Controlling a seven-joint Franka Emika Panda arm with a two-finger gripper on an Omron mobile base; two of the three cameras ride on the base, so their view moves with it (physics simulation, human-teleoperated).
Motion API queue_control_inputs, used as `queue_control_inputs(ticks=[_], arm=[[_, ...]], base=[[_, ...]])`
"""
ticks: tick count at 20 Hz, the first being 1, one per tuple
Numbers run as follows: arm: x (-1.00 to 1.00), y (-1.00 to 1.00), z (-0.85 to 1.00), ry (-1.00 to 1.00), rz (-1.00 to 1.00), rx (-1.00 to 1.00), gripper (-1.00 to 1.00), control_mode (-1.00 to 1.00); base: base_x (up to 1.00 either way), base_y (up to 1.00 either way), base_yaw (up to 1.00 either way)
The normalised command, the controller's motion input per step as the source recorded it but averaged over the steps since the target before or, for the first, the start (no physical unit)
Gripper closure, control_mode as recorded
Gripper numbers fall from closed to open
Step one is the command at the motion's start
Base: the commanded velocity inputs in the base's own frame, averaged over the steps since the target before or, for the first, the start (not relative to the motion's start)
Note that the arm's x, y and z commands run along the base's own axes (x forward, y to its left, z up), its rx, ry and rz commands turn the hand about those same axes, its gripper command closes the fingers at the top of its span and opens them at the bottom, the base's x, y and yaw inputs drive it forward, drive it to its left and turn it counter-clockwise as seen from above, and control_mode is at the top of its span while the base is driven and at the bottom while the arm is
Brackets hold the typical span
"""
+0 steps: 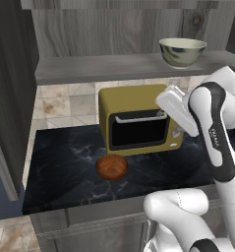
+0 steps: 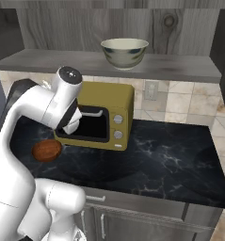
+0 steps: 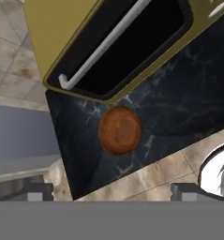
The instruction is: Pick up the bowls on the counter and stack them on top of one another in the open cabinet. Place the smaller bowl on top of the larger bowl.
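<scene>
Hand view: small reddish-brown bowl (image 3: pixel 120 130), speckled and wood-like, sits on black veined tabletop (image 3: pixel 179 108) just before yellow microwave (image 3: pixel 108 42). Claw (image 3: pixel 111 191) spread wide, empty. Glossy cream bowl (image 1: pixel 182 51) on cabinet shelf (image 1: pixel 104 66).

Black veined counter (image 1: pixel 65 162) with smaller bowl (image 1: pixel 111 167) just before yellow microwave (image 1: pixel 138 120); cabinet shelf (image 1: pixel 99 69) bearing larger bowl (image 1: pixel 182 51).
</scene>
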Motion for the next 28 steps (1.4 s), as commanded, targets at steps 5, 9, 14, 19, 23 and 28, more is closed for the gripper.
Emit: queue_control_inputs(ticks=[5, 9, 14, 19, 23, 28], arm=[[0.02, 0.12, -0.31, 0.06, 0.12, -0.01, -1.00, -1.00], [0.07, 0.14, -0.30, 0.02, 0.12, -0.02, -1.00, -1.00], [0.10, 0.14, -0.29, 0.00, 0.12, -0.05, -1.00, -1.00], [0.12, 0.14, -0.26, 0.00, 0.11, -0.05, -1.00, -1.00], [0.14, 0.15, -0.23, 0.00, 0.10, -0.06, -1.00, -1.00], [0.13, 0.16, -0.23, -0.02, 0.09, -0.06, -1.00, -1.00]], base=[[0.00, 0.00, 0.00], [0.00, 0.00, 0.00], [0.00, 0.00, 0.00], [0.00, 0.00, 0.00], [0.00, 0.00, 0.00], [0.00, 0.00, 0.00]])
